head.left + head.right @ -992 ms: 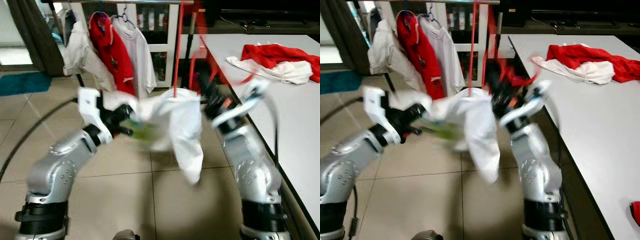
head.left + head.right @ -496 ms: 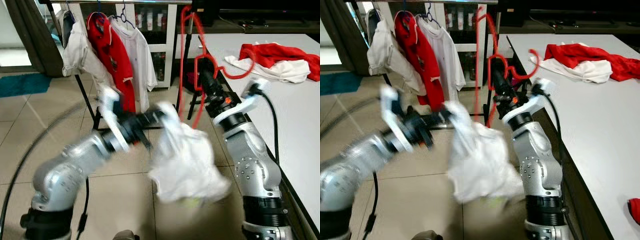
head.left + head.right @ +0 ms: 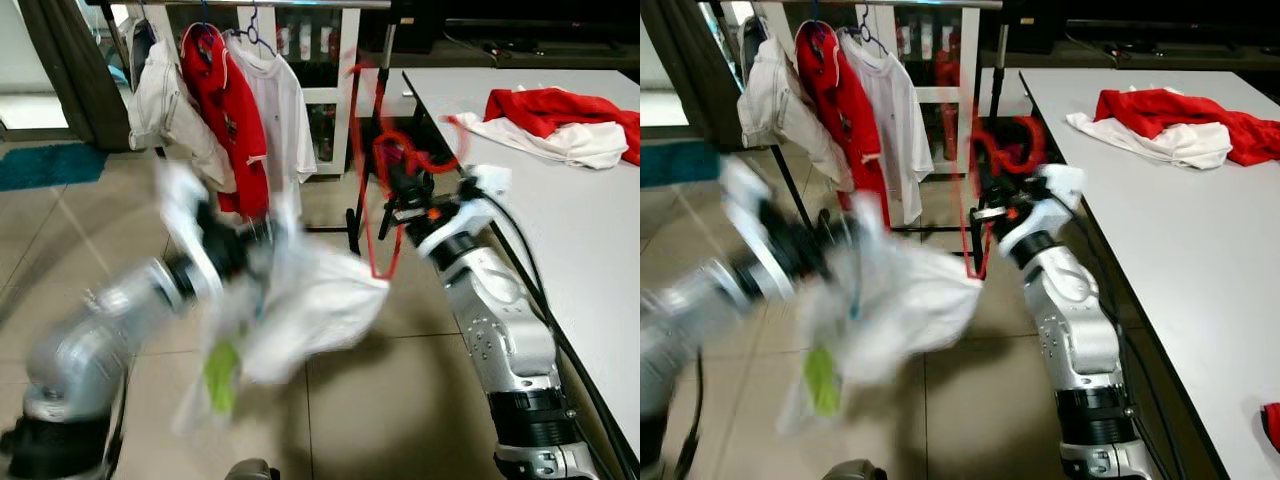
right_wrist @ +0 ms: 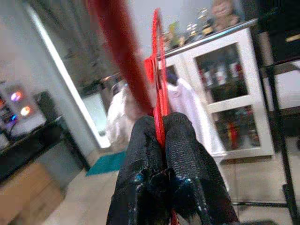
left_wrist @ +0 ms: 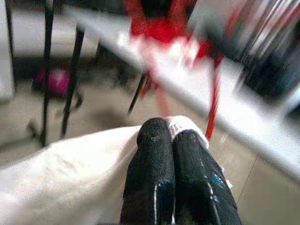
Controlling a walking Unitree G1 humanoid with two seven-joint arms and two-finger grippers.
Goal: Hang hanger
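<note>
My right gripper (image 3: 397,193) is shut on a red wire hanger (image 3: 372,215) and holds it upright beside the table's left edge; in the right wrist view the hanger (image 4: 157,70) runs between the closed fingers (image 4: 140,154). My left gripper (image 5: 171,136) is shut on a white shirt (image 3: 305,300). That shirt, blurred, is stretched low and to the left of the hanger. One corner of it reaches the hanger's lower end. A green tag (image 3: 220,375) dangles from the shirt.
A clothes rail (image 3: 300,4) runs across the top, with white and red shirts (image 3: 228,110) hanging on it. A grey table (image 3: 600,230) stands on the right, with red and white clothes (image 3: 555,110) piled on it. Tiled floor lies below.
The white shirt hung draped on the hanger a second ago. It is now off the hanger. The right gripper has lowered the hanger a little.
</note>
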